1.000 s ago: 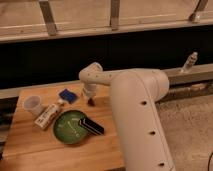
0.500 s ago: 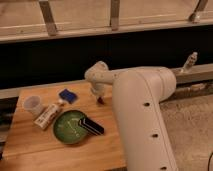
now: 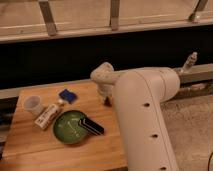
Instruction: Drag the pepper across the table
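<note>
Low over the right part of the table [image 3: 30,150], about halfway back, hangs the gripper [image 3: 106,101], tucked under the white arm [image 3: 145,110]. From where I stand I cannot tell how the jaws are set. A small dark-red sliver shows right at the tip; I take it for the pepper [image 3: 106,103], lying on or just above the wood in that right part.

Further left sits the green plate [image 3: 67,131] with a dark utensil [image 3: 91,126] lying across it. The blue block [image 3: 67,95] is toward the back edge, and a clear cup [image 3: 32,103] stands near the back-left corner, with a small bottle lying on its side near it.

The worry, to my mind, is the edge: a drag outward would tip the pepper off, and a drag leftward could run it into the plate.
</note>
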`<state>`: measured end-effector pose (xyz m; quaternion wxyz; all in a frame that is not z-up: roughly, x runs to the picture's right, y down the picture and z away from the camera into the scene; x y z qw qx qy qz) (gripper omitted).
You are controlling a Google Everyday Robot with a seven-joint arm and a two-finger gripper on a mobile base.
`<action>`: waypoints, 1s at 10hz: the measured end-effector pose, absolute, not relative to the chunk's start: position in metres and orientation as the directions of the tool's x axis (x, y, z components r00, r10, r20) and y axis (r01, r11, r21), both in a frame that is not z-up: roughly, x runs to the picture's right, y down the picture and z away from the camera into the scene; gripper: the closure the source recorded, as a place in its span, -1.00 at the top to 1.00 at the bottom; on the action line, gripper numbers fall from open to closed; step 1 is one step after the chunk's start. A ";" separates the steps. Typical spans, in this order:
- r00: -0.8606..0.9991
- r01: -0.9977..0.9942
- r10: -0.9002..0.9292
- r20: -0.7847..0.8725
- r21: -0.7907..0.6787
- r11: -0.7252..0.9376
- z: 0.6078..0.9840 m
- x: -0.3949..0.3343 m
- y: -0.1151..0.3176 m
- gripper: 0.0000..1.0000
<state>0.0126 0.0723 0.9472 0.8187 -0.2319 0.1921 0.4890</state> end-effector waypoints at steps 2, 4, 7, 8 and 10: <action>0.447 -0.890 0.712 -0.542 -0.191 0.414 0.947 0.013 0.073 -1.00; 0.369 -0.923 0.748 -0.552 -0.122 0.365 0.939 0.036 0.070 -1.00; 0.210 -0.975 0.830 -0.517 -0.045 0.219 0.914 0.098 0.072 -1.00; 0.155 -0.987 0.857 -0.492 -0.033 0.159 0.904 0.120 0.072 -1.00; 0.050 -0.999 0.896 -0.441 -0.013 0.049 0.886 0.152 0.068 -1.00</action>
